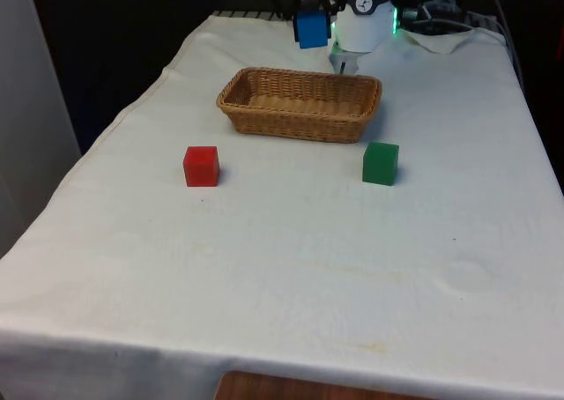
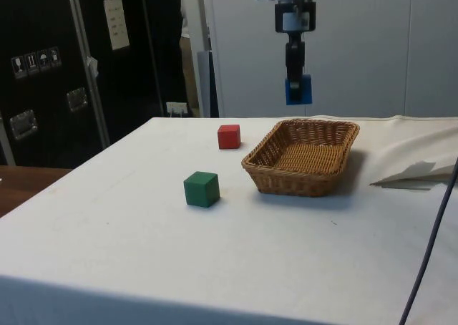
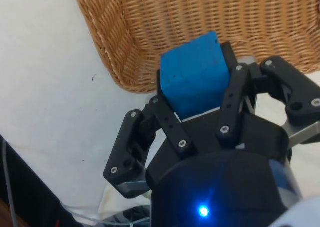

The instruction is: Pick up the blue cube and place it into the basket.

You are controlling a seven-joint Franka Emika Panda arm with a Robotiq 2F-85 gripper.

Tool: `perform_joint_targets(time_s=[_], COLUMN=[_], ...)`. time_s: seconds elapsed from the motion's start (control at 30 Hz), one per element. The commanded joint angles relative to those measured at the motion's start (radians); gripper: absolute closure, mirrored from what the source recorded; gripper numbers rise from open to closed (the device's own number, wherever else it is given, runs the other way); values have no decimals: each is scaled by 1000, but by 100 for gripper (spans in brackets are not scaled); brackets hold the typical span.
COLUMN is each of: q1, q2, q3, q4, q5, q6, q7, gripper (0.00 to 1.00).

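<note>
My gripper (image 1: 312, 21) is shut on the blue cube (image 1: 312, 28) and holds it high in the air above the far rim of the wicker basket (image 1: 300, 103). From the side the blue cube (image 2: 298, 89) hangs between the fingers of the gripper (image 2: 296, 81), well above the basket (image 2: 303, 155). In the wrist view the blue cube (image 3: 195, 74) sits clamped in the gripper (image 3: 197, 94), with a corner of the basket (image 3: 150, 32) below it. The basket looks empty.
A red cube (image 1: 201, 166) lies on the white cloth in front of the basket towards the front view's left, and a green cube (image 1: 380, 163) towards the front view's right. Both stand apart from the basket. Crumpled cloth (image 2: 418, 169) lies beside the basket.
</note>
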Motion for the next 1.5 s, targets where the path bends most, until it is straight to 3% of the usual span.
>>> perform_joint_targets(time_s=[0.0,0.37,0.4,0.67,0.7,0.73,0.97,1.0,1.03,1.33,1.37,1.4,1.47], q1=[1,4,0,6,1,7,12,4,13,19,12,20,21], q2=[-7,23,18,93,90,101,166,164,175,260,265,268,285], q3=[-4,-10,-7,-10,-7,-10,-10,-7,-10,-4,-5,-3,-1], q4=[-9,-29,-26,-54,-48,-57,-71,-65,-72,-80,-74,-80,-80], q5=[8,14,4,42,27,47,83,60,87,133,105,138,150], q6=[13,57,40,164,145,176,258,238,269,367,353,376,393], q7=[-7,-5,-1,-7,-1,-8,-14,-2,-14,-14,-1,-14,-14], gripper=[100,100,100,100,100,100,100,100,100,100,100,100,100])
